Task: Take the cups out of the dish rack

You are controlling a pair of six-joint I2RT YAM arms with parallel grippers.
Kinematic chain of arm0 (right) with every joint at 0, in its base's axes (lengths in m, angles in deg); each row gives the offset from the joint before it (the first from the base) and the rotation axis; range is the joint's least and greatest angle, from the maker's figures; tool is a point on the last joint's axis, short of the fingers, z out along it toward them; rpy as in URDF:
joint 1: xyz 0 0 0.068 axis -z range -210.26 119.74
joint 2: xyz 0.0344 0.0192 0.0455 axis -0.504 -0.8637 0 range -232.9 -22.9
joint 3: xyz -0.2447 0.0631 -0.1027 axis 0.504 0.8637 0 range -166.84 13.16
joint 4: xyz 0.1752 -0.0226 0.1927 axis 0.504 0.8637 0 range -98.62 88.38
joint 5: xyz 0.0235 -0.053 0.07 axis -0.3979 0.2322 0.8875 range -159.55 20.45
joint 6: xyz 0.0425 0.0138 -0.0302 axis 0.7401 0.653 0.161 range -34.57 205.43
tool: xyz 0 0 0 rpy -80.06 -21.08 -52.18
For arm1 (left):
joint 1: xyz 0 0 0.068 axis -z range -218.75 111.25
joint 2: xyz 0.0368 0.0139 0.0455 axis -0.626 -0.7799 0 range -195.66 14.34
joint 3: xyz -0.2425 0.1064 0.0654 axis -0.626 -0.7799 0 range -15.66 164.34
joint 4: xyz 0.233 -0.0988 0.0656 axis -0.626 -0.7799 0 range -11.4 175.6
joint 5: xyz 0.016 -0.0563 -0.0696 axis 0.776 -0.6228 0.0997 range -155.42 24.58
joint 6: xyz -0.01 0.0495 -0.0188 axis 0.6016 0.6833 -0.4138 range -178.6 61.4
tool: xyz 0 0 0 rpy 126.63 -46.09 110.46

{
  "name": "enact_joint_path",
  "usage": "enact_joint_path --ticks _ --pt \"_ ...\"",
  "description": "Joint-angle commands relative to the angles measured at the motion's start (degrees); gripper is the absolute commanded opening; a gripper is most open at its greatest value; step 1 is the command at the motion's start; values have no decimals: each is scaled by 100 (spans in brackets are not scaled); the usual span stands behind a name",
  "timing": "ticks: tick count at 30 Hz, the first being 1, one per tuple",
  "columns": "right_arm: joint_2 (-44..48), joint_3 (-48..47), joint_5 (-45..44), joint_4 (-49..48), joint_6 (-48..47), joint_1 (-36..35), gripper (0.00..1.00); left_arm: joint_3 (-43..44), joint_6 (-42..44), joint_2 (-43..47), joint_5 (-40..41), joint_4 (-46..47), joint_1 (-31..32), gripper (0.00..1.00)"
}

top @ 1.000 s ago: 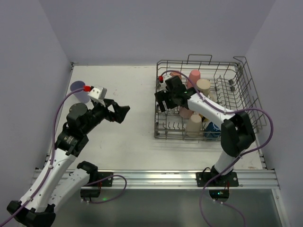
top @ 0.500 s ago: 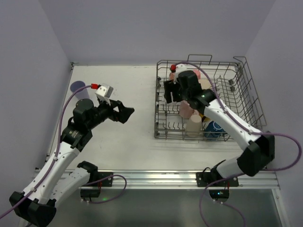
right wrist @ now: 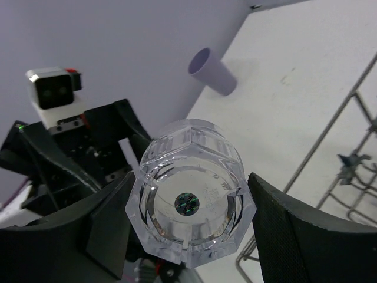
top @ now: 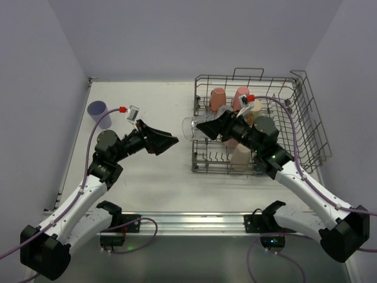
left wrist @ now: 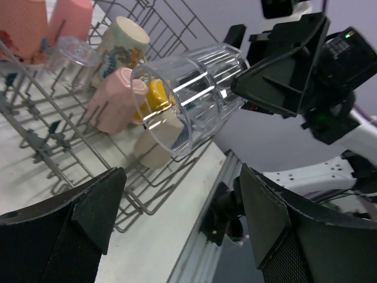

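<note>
Glass tumbler (top: 190, 128) lies on its side in the air, clamped near its base between the fingers of the right claw (top: 206, 127), over the left wall of the dish rack (top: 306, 118) and above the desk (top: 147, 177). Its open mouth faces the left claw (top: 166, 141), which is spread wide, near the rim but apart from it. A salmon cup (top: 218, 97), a pink cup (top: 241, 96) and a cream cup (top: 241, 154) sit in the dish rack. A lavender cup (top: 97, 111) stands on the desk at far left, well apart from both claws.
</note>
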Motion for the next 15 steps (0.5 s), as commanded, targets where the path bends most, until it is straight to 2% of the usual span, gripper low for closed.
enact_joint_path --ticks 1,10,13,15 --pt "-53 311 1122 -2064 1594 -38 32 -264 -1361 -31 -420 1502 59 85" --pt "-695 364 1509 -2628 2018 -311 33 -395 -1660 -83 -341 1827 156 74" --pt "-993 285 1448 -2628 2018 -504 34 -431 -1739 -198 -376 1994 165 64" --pt "-1239 267 1421 -2821 2088 -653 34 -466 -1801 -251 -420 2222 174 41"
